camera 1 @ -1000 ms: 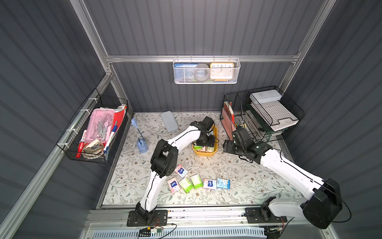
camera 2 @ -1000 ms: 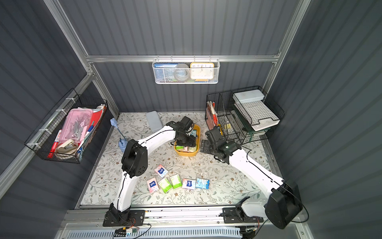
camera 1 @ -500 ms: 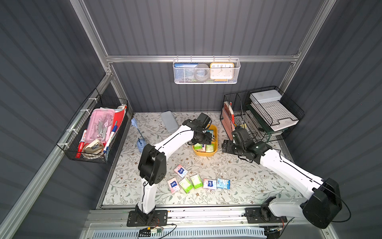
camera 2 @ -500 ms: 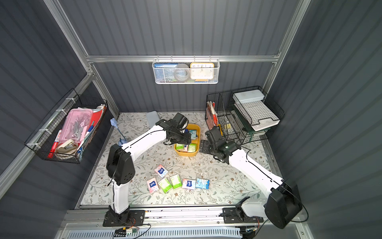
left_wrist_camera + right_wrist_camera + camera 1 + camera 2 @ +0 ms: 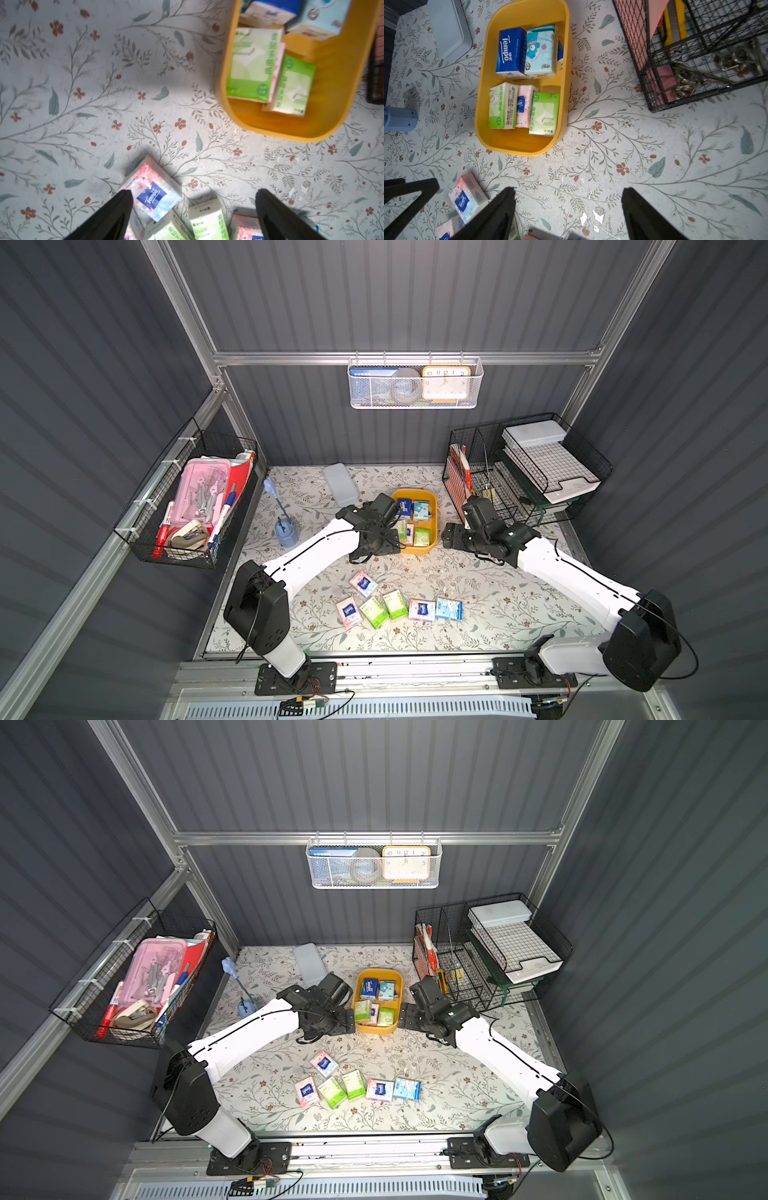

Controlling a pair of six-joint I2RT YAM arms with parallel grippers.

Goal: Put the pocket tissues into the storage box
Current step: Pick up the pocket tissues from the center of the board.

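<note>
1. Nearest the robot's base, 5 of the pocket tissues (image 5: 395,604) lie in a rough row on the table (image 5: 498,593), seen in both top views. They run pink, green, green, pink, with a light-blue packet (image 5: 449,609) at the right end.
2. Just beyond the row a 6th, the pink packet (image 5: 152,192), lies alone and turned diagonally.
3. The left gripper (image 5: 193,192) hangs over the table just past that packet, its jaws spread wide and empty. In the left wrist view the packet sits against 1 finger, not between the 2, and its long axis runs oblique to the line between them. I judge that the grasp needs a short move back toward the base and a wrist turn, so the jaws can close across the narrow width.
4. The right gripper (image 5: 568,189) hangs on the box's other side, jaws apart and holding nothing. It is farther from the pink packet and closer to the light-blue end, so the left arm looks better placed for the pink one.
5. The storage box (image 5: 521,149) stands between and just beyond the 2 grippers, its long axis running away from the base. At least 5 packets are inside: 2 green with a pink one wedged between them in the near half, and dark blue and light blue in the far half.
6. Farthest back, a grey case (image 5: 340,489) lies to the left of the box.
</note>
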